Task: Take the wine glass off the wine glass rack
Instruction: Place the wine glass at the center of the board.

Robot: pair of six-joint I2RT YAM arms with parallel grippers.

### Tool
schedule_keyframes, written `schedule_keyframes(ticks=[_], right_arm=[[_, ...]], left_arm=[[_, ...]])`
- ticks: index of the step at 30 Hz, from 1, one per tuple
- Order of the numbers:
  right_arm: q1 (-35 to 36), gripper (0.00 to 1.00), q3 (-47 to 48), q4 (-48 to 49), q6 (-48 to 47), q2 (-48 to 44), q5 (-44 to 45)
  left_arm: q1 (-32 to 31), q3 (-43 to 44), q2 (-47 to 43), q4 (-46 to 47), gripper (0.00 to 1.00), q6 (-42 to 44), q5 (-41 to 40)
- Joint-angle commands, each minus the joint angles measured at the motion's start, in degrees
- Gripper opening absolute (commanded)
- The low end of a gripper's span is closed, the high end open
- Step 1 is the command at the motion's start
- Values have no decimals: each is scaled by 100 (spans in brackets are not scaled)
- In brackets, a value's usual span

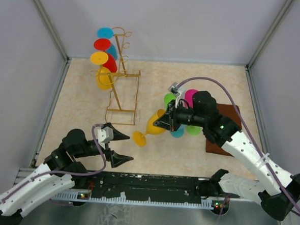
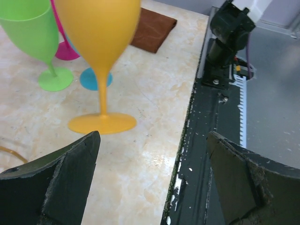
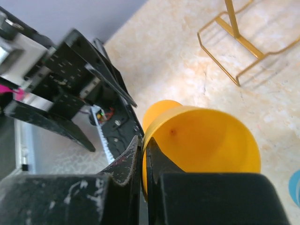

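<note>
A yellow-orange plastic wine glass (image 1: pixel 151 128) sits just below the middle of the overhead frame, clear of the rack and well to its lower right. It is stem-down and strongly tilted. Its round foot is low over the beige tabletop, though contact is unclear. The right gripper (image 1: pixel 161 121) pinches its rim. The thin golden wire wine glass rack (image 1: pixel 118 92) stands upright at upper left, with coloured glasses (image 1: pixel 104 51) hanging near its top.
</note>
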Motion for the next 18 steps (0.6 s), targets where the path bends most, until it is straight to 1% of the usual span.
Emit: schedule_keyframes(ticks=[1, 4, 8, 10, 13, 14, 18], right_arm=[[517, 0, 377, -399, -742, 278, 1186], [758, 0, 486, -540, -872, 594, 1794], [1177, 0, 794, -807, -1203, 1138, 2899], [1264, 0, 1035, -980, -1311, 1500, 3196], [1264, 0, 1325, -1062, -1302, 1985, 3608], [1265, 0, 1399, -1056, -1306, 2131, 3698], [1264, 0, 1526, -723, -1358, 2534, 3793]], left_arm=[[-13, 227, -57, -172, 100, -97, -573], [-12, 300, -79, -313, 100, -204, -1119], [-12, 352, -94, -303, 100, -499, -1727], [-8, 350, -100, -254, 100, -777, -2140], [-13, 317, -118, -126, 100, -1453, -2882], [-13, 307, -106, -76, 100, -1606, -2975], [-13, 383, -109, 24, 100, -1878, -2863]])
